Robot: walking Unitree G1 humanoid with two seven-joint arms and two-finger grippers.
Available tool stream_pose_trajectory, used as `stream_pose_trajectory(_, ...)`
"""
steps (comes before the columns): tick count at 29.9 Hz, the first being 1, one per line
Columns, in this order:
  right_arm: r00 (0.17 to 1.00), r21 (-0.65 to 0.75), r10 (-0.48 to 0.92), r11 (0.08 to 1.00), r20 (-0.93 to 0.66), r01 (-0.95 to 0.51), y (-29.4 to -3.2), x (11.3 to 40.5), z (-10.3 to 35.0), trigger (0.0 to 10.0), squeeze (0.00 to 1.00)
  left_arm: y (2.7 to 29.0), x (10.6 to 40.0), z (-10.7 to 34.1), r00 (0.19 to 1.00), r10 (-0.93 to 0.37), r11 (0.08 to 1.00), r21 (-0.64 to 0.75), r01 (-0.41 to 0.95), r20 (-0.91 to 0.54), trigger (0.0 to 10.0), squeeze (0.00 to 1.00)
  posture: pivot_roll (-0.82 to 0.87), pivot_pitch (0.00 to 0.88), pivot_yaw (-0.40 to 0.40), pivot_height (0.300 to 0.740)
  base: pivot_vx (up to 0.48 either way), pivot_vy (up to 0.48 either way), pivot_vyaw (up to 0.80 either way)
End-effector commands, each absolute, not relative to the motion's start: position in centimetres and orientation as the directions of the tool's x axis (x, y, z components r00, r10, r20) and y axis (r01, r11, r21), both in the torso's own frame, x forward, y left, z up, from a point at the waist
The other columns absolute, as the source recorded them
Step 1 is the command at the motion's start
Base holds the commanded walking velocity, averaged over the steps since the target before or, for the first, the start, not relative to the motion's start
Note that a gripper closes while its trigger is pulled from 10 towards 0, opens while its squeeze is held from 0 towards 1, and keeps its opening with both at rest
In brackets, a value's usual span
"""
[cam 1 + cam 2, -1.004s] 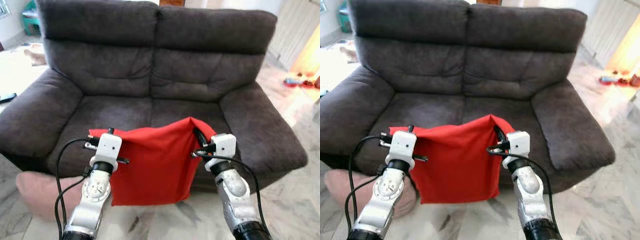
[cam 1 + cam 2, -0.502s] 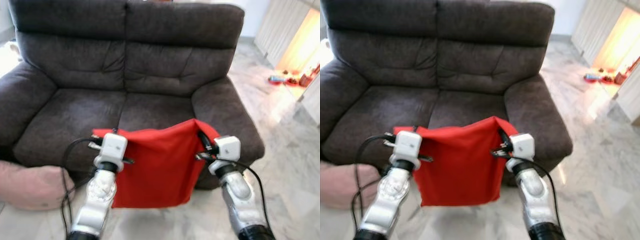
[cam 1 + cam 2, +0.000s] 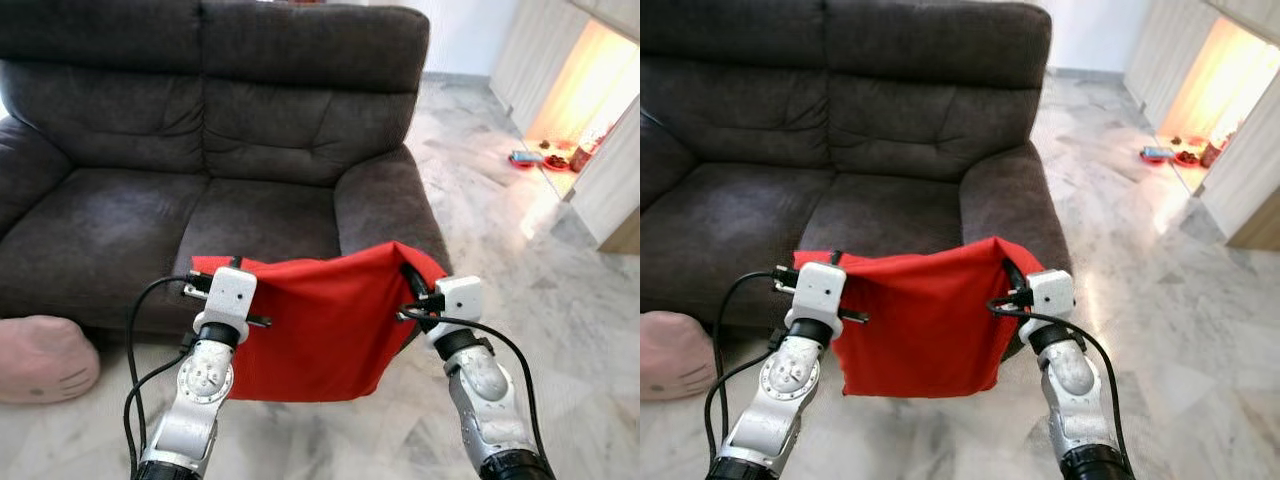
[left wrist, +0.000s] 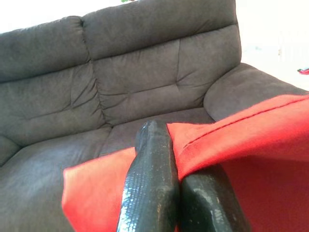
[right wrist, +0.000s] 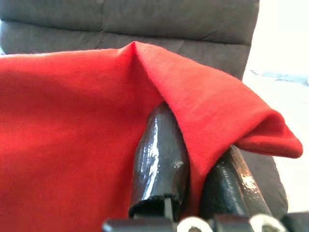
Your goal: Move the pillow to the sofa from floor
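A flat red cloth (image 3: 320, 330) hangs in the air between my two grippers, in front of the dark grey sofa (image 3: 200, 130) and below its seat edge. My left gripper (image 3: 207, 285) is shut on the cloth's upper left corner. In the left wrist view, the black fingers (image 4: 152, 179) pinch the red hem (image 4: 231, 125). My right gripper (image 3: 410, 282) is shut on the upper right corner. There the red fabric (image 5: 72, 121) folds over the fingers (image 5: 161, 159). The cloth's lower edge hangs above the floor.
A pink cushion (image 3: 40, 358) lies on the marble floor (image 3: 520, 250) at the left, against the sofa's front. The sofa's right armrest (image 3: 385, 205) stands just behind the red cloth. Small objects (image 3: 545, 158) lie on the floor at the far right, near pale cabinets (image 3: 615, 170).
The whole picture has shifted: the camera has turned right, so the sofa sits further left and more floor shows on the right. Both grippers keep their hold on the red cloth.
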State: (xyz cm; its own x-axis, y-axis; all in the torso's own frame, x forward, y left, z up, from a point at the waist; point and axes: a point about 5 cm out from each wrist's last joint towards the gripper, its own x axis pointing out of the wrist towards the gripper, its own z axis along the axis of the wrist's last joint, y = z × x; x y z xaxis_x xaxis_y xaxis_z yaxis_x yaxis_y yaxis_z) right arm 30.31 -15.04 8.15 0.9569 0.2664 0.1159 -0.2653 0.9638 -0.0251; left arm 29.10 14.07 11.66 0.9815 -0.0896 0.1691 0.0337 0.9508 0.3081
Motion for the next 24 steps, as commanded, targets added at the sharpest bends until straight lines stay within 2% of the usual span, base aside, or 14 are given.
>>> stream_pose_trajectory(1, 0.942, -0.042, 0.265, 0.964, 0.207, -0.262, -14.93, 30.98, 10.15, 10.0, 0.0, 13.96, 29.24, 13.95, 0.954, -0.1, 0.956, 0.293, 0.013, 0.284, 10.0, 0.0, 0.01, 0.0, -0.079, 0.74, 0.0, 0.0, 0.0)
stream_pose_trajectory(24, 0.932, -0.027, 0.274, 0.961, 0.239, -0.275, -14.24, 30.47, 10.5, 10.0, 0.0, 14.2, 28.67, 14.58, 0.945, -0.092, 0.957, 0.289, -0.002, 0.313, 10.0, 0.0, 0.01, 0.0, -0.061, 0.74, 0.0, 0.0, 0.0)
